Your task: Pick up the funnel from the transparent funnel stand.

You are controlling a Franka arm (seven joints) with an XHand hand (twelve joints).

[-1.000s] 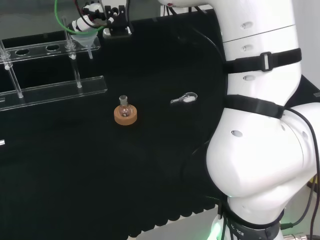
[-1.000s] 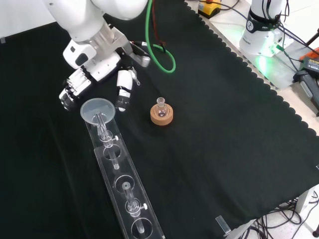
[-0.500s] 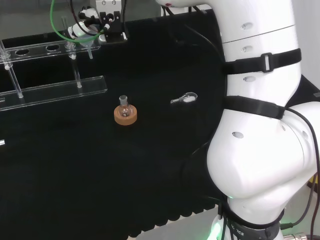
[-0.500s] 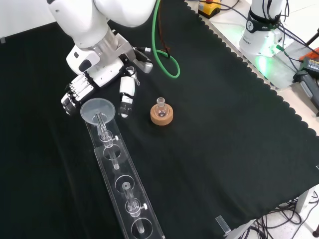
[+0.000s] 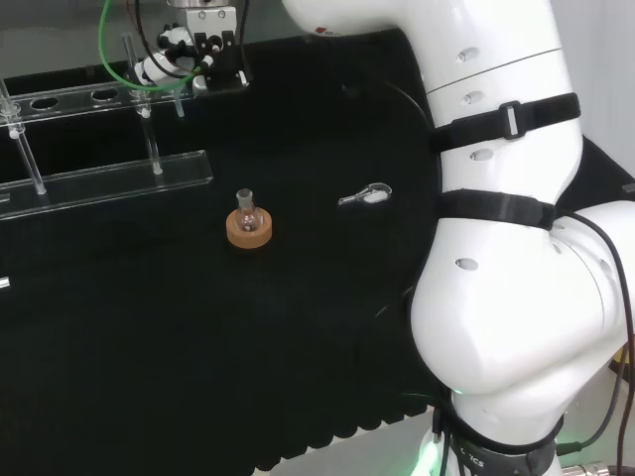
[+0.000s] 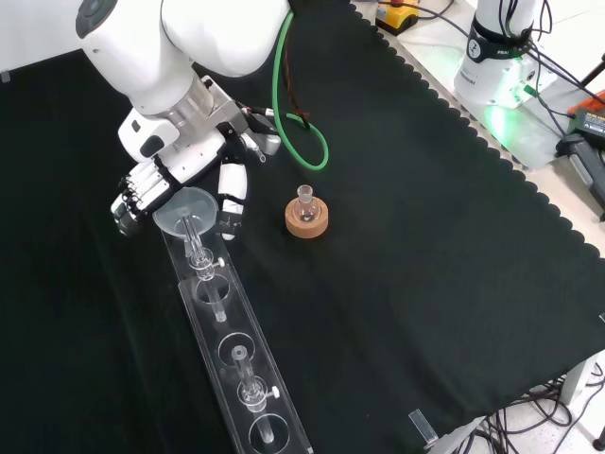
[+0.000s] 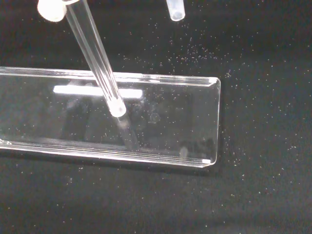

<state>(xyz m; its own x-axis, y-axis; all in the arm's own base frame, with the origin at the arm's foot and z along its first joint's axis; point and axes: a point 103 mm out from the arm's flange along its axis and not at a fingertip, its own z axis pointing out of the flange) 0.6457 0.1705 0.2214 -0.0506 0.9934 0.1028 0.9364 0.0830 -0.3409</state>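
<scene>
Hand (image 6: pixel 180 175) moved in, fingers now flanking funnel (image 6: pixel 183 211) bowl

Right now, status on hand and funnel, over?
Hand at funnel, fingers either side, not closed. Funnel seated in stand. Nothing in the way.

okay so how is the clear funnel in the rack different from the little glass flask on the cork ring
The clear plastic funnel has a wide open mouth and sits high in the transparent funnel stand, with the hand around it. The small glass flask has a narrow neck, rests low on a round cork ring, and stands untouched. Both are see-through and upright.
</scene>
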